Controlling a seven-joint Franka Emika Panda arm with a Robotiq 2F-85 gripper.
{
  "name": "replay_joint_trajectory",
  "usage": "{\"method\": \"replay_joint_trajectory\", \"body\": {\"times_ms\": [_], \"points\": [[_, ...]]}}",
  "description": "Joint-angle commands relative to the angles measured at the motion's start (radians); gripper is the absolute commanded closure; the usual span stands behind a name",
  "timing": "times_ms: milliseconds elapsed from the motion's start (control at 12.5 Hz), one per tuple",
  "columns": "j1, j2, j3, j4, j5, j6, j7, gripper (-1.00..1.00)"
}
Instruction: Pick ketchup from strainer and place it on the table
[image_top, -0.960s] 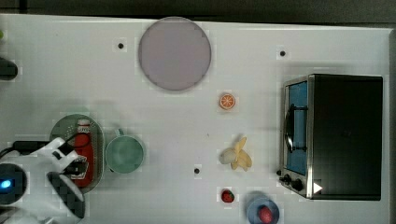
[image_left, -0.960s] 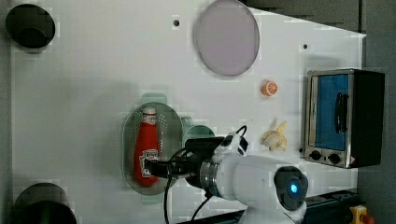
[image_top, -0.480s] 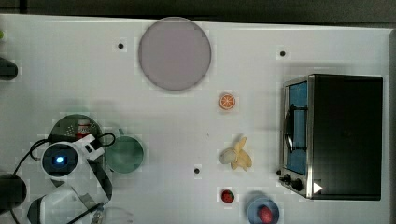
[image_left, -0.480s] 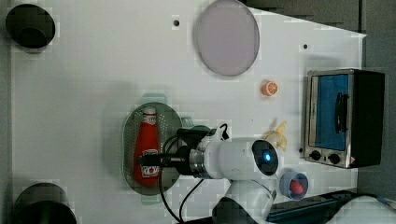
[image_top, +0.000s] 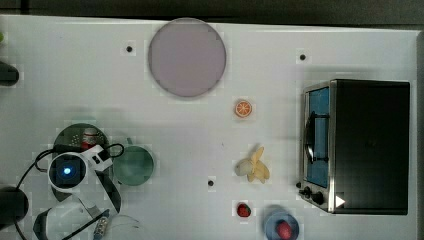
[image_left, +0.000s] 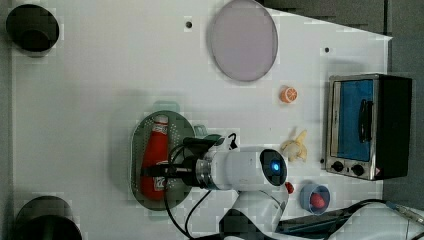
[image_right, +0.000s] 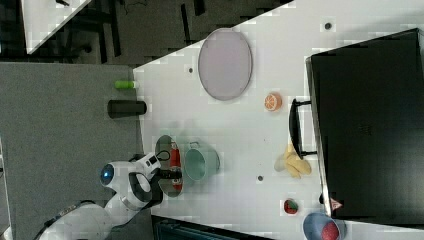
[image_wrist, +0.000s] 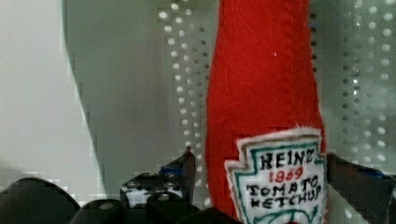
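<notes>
Ketchup, a small red squeeze bottle (image_left: 153, 159) with a white cap, lies inside the pale green oval perforated strainer (image_left: 137, 150) at the left view's lower left. The black gripper (image_wrist: 258, 175) straddles its label with fingers (image_wrist: 186, 169) spread wide, one either side. Just beside sits a round green cup (image_top: 133, 164).

Arm has come down over the strainer (image_left: 140, 150) since a second ago; in the top view its wrist now hides most of the ketchup (image_left: 154, 157), only the cap end showing past it. Gripper (image_left: 159, 171) has come down around the bottle's label end, a finger (image_wrist: 187, 170) on each side of it, not closed.
</notes>
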Motion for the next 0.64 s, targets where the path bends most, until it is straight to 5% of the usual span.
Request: {"method": "replay_joint_trajectory", "body": {"times_ms": [80,160,640], "points": [[0.066,-0.017,-0.053,0.029,-0.001,0.018,0.041,-0.43],[0.073,-0.017,-0.053,0.032,-0.001,0.024,0.041,-0.2],[0.062,-0.17,-0.017,0.046,0.014,-0.124,0.05,-0.18]]}}
